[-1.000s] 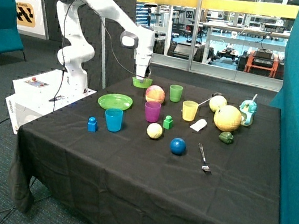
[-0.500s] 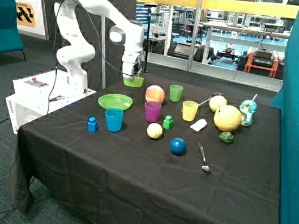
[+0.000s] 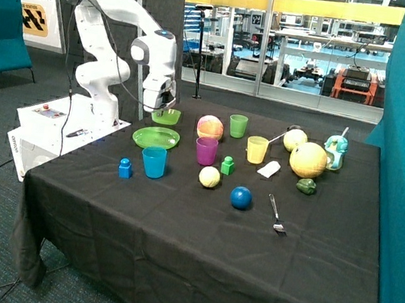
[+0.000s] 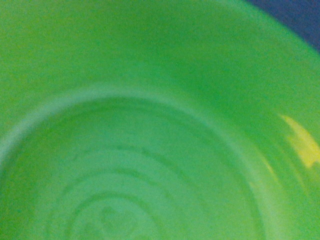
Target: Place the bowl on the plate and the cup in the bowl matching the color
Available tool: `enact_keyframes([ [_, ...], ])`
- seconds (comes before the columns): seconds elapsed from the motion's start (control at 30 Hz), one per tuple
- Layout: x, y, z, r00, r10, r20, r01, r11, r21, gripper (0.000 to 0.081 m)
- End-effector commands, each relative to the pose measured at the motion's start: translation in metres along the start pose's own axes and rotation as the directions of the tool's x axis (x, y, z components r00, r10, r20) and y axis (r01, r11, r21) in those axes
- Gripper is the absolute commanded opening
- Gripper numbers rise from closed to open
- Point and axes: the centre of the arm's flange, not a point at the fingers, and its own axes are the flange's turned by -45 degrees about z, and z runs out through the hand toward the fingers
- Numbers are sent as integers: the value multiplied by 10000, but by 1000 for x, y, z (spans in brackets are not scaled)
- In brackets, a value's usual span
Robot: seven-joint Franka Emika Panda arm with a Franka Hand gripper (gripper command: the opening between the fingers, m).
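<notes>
My gripper (image 3: 161, 108) is shut on the rim of the lime-green bowl (image 3: 165, 116) and holds it in the air just above the far edge of the flat green plate (image 3: 155, 138). The bowl's inside fills the wrist view (image 4: 150, 150), and my fingers are hidden there. The translucent green cup (image 3: 238, 125) stands upright on the black cloth behind the purple cup (image 3: 205, 151) and next to a peach-coloured ball (image 3: 210, 127).
On the cloth stand a blue cup (image 3: 153, 162), a yellow cup (image 3: 256, 150), a blue block (image 3: 125, 168), a green block (image 3: 227, 165), a blue ball (image 3: 240, 197), a fork (image 3: 276, 213) and several toy fruits. The table's left edge lies close to the plate.
My gripper has carried the bowl from the back of the table, near the peach-coloured ball, leftward and forward to above the green plate. Nothing else has moved.
</notes>
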Motion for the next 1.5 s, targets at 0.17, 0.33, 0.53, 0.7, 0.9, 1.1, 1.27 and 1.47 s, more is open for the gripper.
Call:
enact_keyframes([
  [0.17, -23, 52, 36, 9983, 581, -43, -581, 9983, -29, 0],
  [0.33, -21, 56, 41, 9988, 478, -43, -478, 9989, -29, 0],
  [0.53, -19, 56, 43, 9995, 309, -43, -309, 9995, -30, 0],
  [0.7, -16, 48, 46, 10000, 30, -42, -30, 10000, -31, 0],
  [0.9, -12, 37, 51, 9995, -327, -41, 327, 9995, -33, 0],
  [1.1, -8, 26, 58, 9988, -484, -40, 484, 9988, -33, 0],
  [1.27, -8, 18, 61, 9981, -615, -40, 615, 9981, -34, 0],
  [1.47, -8, 19, 61, 9978, -655, -39, 655, 9978, -34, 149],
])
